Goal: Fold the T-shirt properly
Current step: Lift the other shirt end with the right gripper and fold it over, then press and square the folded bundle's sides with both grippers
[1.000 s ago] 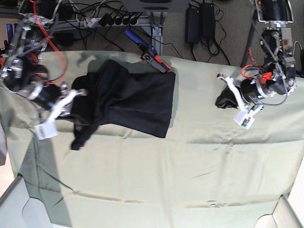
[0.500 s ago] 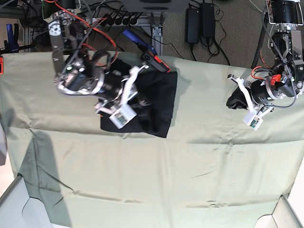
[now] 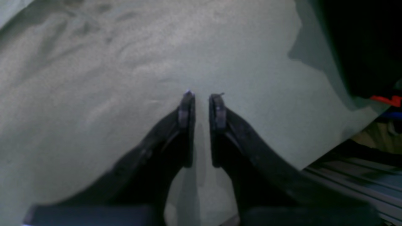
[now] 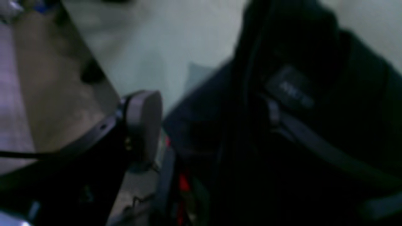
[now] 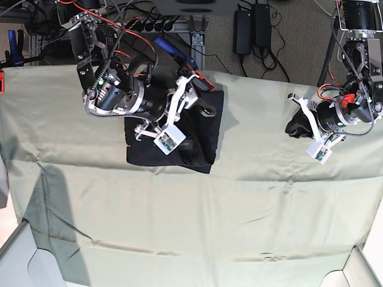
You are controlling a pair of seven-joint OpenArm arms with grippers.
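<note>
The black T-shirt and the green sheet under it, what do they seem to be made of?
The T-shirt looks like soft matte knit, probably cotton: it drapes in limp folds without shine, and a small sewn neck label shows. The table cloth looks like thin, smooth woven fabric, pale green with a faint sheen; it creases in long shallow wrinkles. The fibre cannot be told.

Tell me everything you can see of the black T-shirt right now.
The black T-shirt looks like soft cotton and lies folded into a compact, roughly rectangular stack on the pale green table cloth, near its far edge. A small dark neck label shows in the wrist view. The right gripper hangs over it, jaws spread, nothing held.
</note>
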